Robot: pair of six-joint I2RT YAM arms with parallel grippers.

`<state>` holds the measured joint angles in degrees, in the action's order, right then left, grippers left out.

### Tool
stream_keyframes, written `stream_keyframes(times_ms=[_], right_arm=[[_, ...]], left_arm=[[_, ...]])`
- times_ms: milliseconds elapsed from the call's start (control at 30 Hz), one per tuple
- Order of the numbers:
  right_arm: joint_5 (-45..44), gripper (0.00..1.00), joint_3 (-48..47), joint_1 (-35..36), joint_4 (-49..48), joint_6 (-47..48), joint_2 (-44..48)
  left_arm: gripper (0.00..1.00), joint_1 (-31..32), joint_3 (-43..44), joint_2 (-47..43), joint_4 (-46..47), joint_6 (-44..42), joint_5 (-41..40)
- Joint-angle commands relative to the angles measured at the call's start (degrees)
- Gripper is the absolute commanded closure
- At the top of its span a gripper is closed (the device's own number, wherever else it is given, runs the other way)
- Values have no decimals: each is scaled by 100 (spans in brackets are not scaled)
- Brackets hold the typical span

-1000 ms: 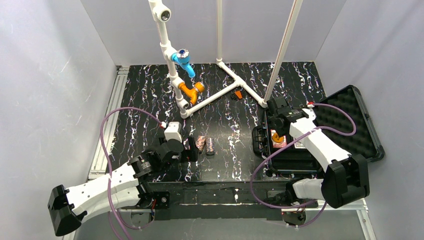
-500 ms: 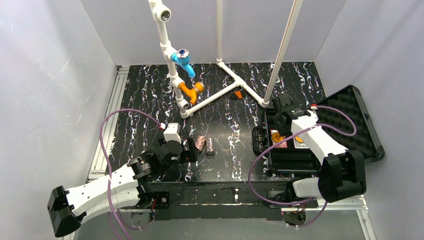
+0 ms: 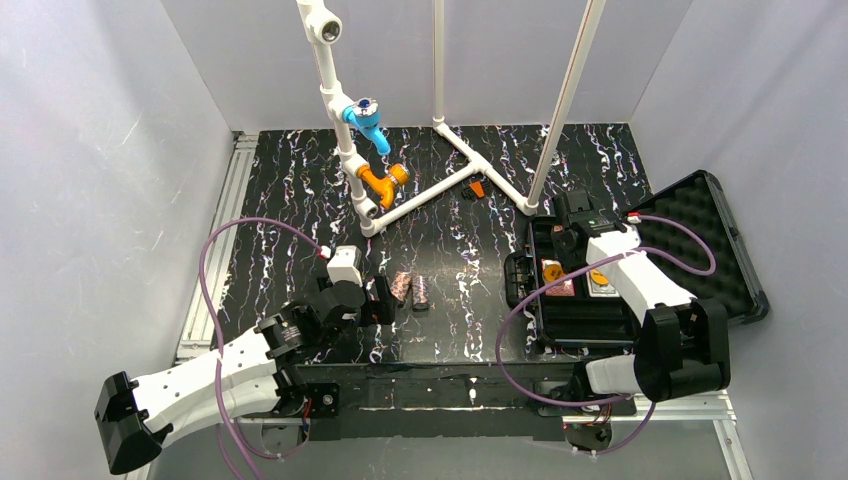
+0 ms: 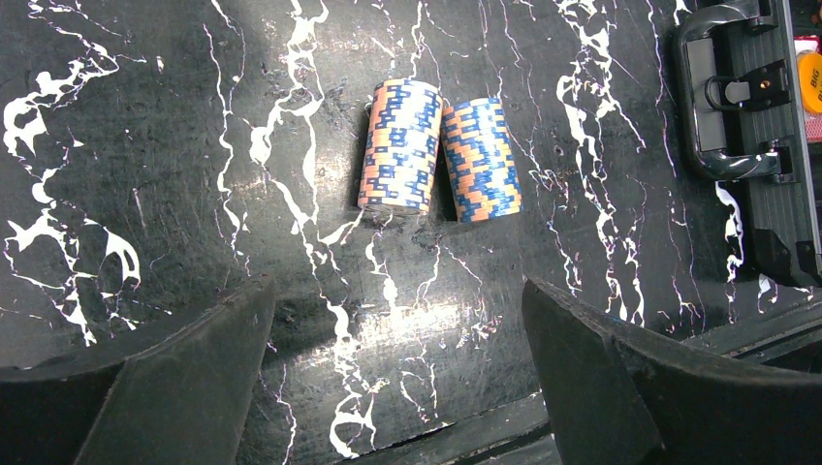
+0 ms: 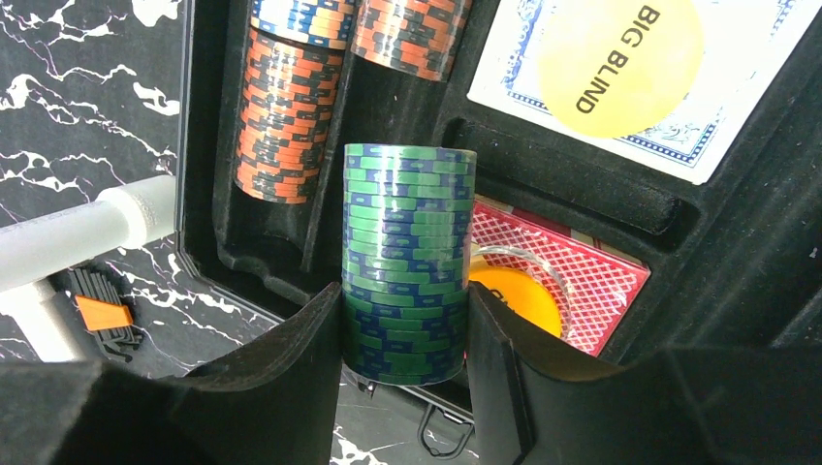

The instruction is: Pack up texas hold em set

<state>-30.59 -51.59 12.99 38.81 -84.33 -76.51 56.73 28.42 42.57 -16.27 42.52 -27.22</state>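
Two stacks lie side by side on the table near the middle of its near edge, both striped orange and blue. The left gripper [image 4: 397, 325] hangs low just short of them with its fingers wide apart, and an off-centre close could roll them apart or spill chips. At the right edge, the right gripper [image 5: 405, 334] is clamped on a green stack [image 5: 407, 252], wrist pitched down over the open case [image 5: 717, 242]; a tilted release could jam it on the slot wall or scatter chips onto the red deck [image 5: 601, 281].

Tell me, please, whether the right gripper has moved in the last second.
Yes. In the top view the right gripper, shut on a green chip stack, shifted right, away from the white pipe frame and toward the lid.
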Motion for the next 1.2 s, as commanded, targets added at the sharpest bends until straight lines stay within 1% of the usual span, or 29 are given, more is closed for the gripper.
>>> stream_keyframes(times_ms=[0,267,667,1067,1167], right_arm=[[-84,99,-31,-98,-245,-152,1],[46,99,-83,-255,-248,-184,-90],[292,99,-111,-401,-804,-12,-502],[171,99,-120,-555,-1182,-136,-678],[252,94,-65,-607,-1287,-170,-694]], left_arm=[[2,-37,-52,22,63,28,-154],[2,-60,-32,76,73,19,-125],[2,-83,-39,94,72,28,-99],[2,-101,-39,118,80,29,-81],[2,-98,-30,137,72,37,-72]])
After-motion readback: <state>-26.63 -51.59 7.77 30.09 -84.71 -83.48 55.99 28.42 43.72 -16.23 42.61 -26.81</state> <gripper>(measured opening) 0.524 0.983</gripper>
